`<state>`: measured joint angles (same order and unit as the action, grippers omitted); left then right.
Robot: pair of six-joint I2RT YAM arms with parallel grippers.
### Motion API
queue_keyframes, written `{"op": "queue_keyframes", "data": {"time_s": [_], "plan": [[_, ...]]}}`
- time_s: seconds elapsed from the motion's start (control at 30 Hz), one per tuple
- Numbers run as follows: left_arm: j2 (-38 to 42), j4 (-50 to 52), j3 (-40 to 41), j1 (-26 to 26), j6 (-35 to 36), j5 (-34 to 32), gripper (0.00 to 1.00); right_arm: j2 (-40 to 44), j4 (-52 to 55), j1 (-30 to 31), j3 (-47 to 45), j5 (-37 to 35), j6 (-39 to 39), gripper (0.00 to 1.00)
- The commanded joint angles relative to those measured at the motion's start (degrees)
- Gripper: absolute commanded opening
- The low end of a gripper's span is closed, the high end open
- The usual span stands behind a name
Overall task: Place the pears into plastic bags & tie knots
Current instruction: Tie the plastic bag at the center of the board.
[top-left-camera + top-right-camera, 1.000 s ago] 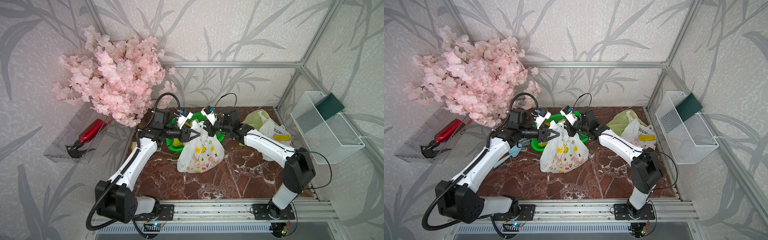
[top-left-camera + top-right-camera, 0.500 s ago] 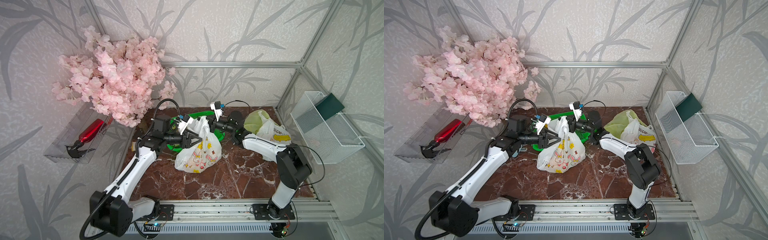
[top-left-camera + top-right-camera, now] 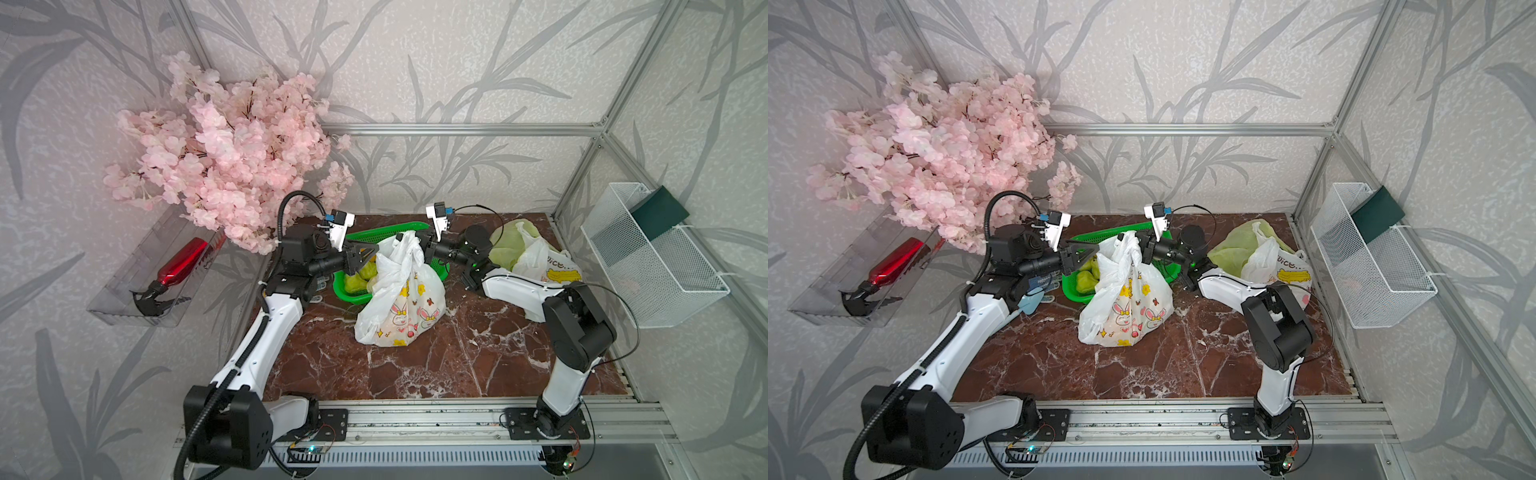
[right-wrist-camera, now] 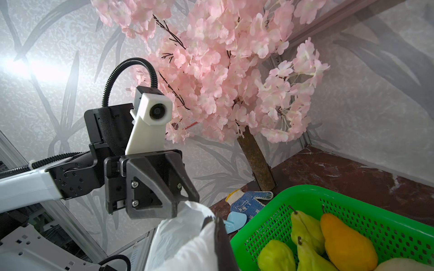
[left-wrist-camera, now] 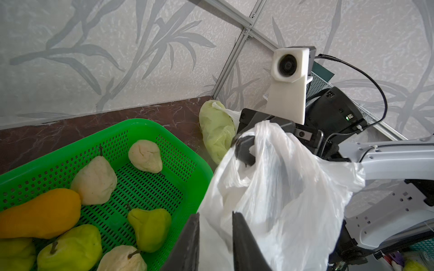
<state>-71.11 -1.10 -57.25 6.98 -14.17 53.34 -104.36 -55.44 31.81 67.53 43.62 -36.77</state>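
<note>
A white rabbit-print bag [image 3: 399, 307] stands mid-table [image 3: 415, 370], just in front of a green basket [image 3: 353, 294] of loose pears [image 5: 94, 178]. The left gripper [image 3: 374, 257], nearly pressed together, is empty just left of the bag's top. The right gripper [image 3: 412, 245], pressed together, pinches its twisted handles from the right.

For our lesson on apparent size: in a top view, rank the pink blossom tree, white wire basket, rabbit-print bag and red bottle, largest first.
1. pink blossom tree
2. white wire basket, though it hangs above the table, so it is likely nearer the camera
3. rabbit-print bag
4. red bottle
</note>
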Motion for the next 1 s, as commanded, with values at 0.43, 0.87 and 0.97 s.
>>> {"op": "queue_keyframes", "data": {"time_s": [0.43,0.87,0.97], "plan": [[3.1,11.6,-9.7,3.6,8.0,-13.2,0.21,-0.3,-1.3,1.1,0.4,-0.8,-0.1,0.00],[-2.6,9.3,-6.2,8.2,10.1,-11.4,0.05,-0.2,-2.0,1.2,0.9,-1.1,-1.2,0.00],[-2.9,8.7,-4.8,8.6,9.6,-9.8,0.06,-0.5,-2.2,1.5,1.5,-1.1,-1.5,0.00]]}}
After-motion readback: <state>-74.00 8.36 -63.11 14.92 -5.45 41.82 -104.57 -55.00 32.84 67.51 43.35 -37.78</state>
